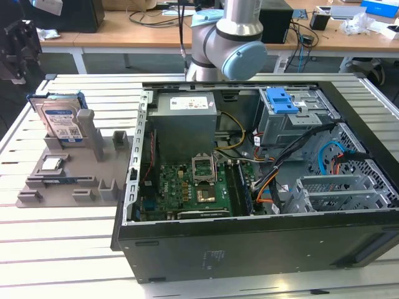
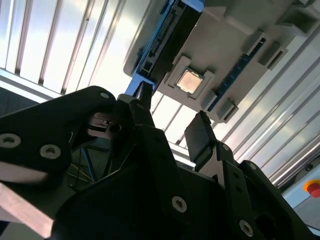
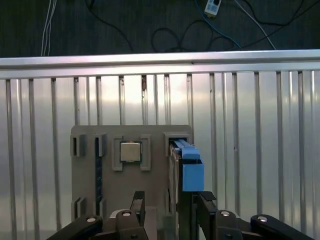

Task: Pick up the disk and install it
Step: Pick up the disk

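Disk (image 1: 61,121) is standing on its edge in the grey holder (image 1: 81,169). That's out on the slatted table (image 1: 62,249), toward the exterior view's left of the open computer case (image 1: 249,249), so it's well apart from where it has to end up. Its blue bracket (image 3: 192,172) faces up at me in the first wrist view. The little processor chip (image 3: 130,151) sits in its own pocket just beside it.

My gripper (image 3: 172,197) hangs over that holder with the 2 fingers (image 3: 139,202) about half open and nothing between them. No contact with the disk as far as I can see.

So I'd call this step 1 of 2, the pick, at the approach stage. Nothing grabbed, nothing installed.

What the grab calls for, imo, is the thin edge of the disk dead centre between the pads, the wrist square to it, and a straight drop that doesn't clip the holder's posts or the chip. In the first wrist view the disk looks closer to 1 finger than to the middle of the gap, but the angle's steep, so I can't swear to it. It's a tall, narrow slab, so an off-centre squeeze could tip it in its slot.
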You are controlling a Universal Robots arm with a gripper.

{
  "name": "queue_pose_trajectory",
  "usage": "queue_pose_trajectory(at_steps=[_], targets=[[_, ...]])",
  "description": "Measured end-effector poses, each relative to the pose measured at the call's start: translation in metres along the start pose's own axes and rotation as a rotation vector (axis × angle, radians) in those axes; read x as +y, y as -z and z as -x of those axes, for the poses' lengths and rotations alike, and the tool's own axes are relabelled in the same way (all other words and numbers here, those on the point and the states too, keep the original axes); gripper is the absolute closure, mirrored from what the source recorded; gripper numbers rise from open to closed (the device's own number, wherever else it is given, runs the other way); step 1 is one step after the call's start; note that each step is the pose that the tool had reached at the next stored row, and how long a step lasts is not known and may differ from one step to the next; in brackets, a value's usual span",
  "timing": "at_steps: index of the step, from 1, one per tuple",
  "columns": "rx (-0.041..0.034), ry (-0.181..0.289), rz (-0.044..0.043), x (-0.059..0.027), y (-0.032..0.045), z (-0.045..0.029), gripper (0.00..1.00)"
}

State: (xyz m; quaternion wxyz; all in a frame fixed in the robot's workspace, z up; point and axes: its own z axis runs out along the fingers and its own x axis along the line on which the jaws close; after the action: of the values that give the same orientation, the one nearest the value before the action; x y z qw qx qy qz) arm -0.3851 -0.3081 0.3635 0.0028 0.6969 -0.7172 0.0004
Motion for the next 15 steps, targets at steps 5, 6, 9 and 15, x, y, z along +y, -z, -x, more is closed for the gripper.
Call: queue_pose_trajectory(at_steps=[5,6,9,15], targets=[[0.0001,0.007,0.0001,0.0005,-0.0143,0.0086,0.46],[0.0001,0.009,0.0000,0.0006,-0.0163,0.0098,0.46],[0.0002,0.024,0.0001,0.0010,-0.0270,0.0145,0.46],[0.0002,0.049,-0.0002,0.0011,-0.0440,0.0195,0.46]])
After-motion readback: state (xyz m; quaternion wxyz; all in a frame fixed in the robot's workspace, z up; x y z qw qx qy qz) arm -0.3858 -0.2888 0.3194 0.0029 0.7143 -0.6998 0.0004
